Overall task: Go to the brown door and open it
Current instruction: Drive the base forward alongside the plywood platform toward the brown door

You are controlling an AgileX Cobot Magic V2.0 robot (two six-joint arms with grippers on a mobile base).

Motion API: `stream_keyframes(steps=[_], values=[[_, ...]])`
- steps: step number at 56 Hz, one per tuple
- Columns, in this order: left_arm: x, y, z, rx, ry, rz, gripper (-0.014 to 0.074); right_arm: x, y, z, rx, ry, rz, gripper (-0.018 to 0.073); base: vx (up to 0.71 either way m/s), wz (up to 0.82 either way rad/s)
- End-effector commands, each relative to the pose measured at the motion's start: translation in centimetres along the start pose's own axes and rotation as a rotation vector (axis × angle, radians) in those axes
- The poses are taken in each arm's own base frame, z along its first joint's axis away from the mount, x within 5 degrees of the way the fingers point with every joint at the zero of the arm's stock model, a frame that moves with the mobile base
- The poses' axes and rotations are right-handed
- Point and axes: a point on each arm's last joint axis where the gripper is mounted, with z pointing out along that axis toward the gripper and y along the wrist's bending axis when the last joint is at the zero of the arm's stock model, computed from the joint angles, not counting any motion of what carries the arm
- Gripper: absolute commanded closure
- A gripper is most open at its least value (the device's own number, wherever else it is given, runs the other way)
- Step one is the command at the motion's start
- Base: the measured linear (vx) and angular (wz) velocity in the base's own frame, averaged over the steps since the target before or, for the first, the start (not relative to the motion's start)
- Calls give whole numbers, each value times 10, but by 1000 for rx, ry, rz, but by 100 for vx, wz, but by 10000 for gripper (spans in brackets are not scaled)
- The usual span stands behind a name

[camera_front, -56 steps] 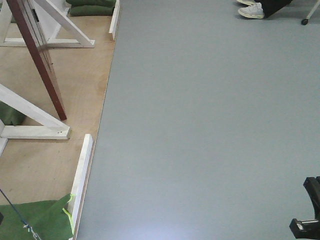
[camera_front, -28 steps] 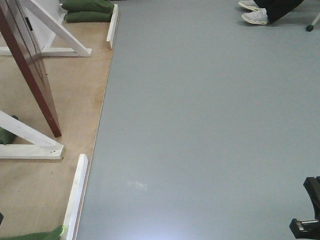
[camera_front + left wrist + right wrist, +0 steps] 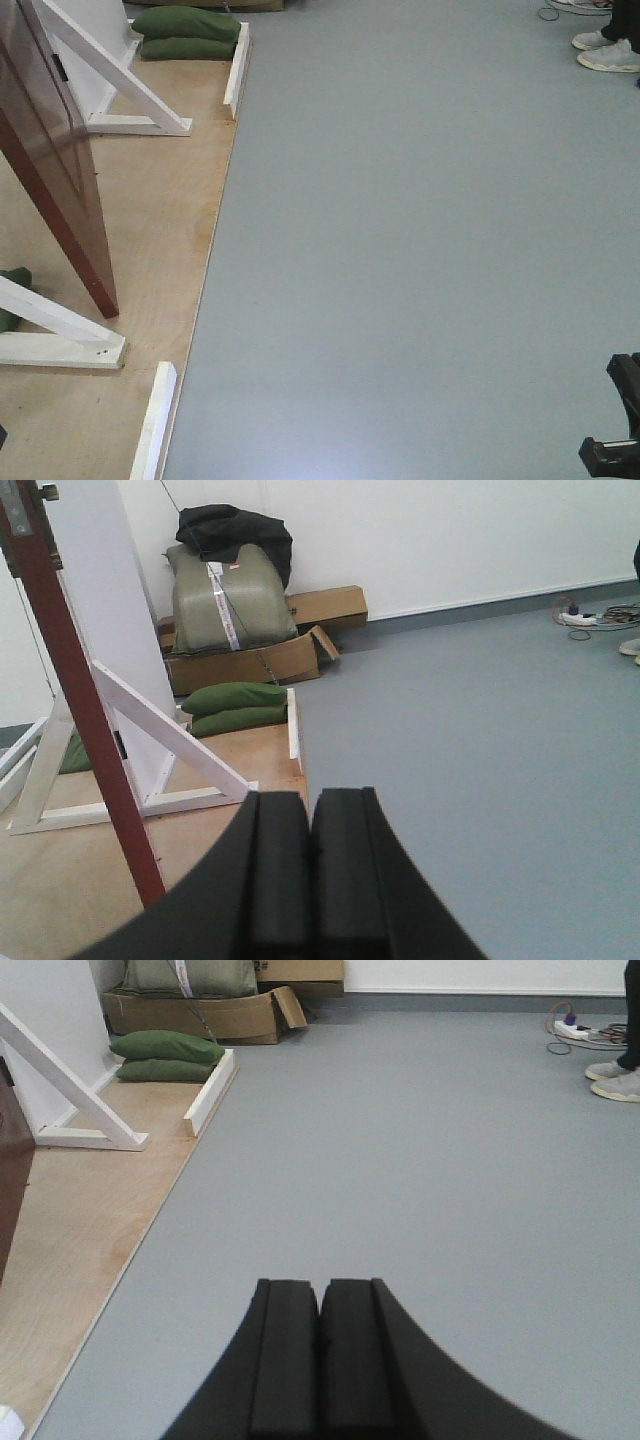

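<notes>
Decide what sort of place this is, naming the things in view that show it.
Probably an indoor test space, not a home: the brown door stands by a braced white frame on a plywood platform, green bags lie at its edge, and cardboard boxes sit against a bare wall.

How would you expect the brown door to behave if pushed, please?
The brown door looks like a rigid wooden panel, so it probably swings as one stiff piece. Its glossy face may be slippery. The white frame has diagonal braces, so tipping seems unlikely.
</notes>
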Motion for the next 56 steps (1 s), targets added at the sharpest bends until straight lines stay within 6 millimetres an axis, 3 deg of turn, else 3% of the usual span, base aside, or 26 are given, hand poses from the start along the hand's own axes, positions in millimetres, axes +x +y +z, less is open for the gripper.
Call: stream_keyframes(steps=[1, 56], values=[[-16, 0, -3, -1, -119, -15, 603, -6, 0, 0, 5, -81, -11, 559, 34, 15], [-16, 0, -3, -1, -119, -15, 603, -6, 0, 0, 5, -78, -11, 559, 38, -2]])
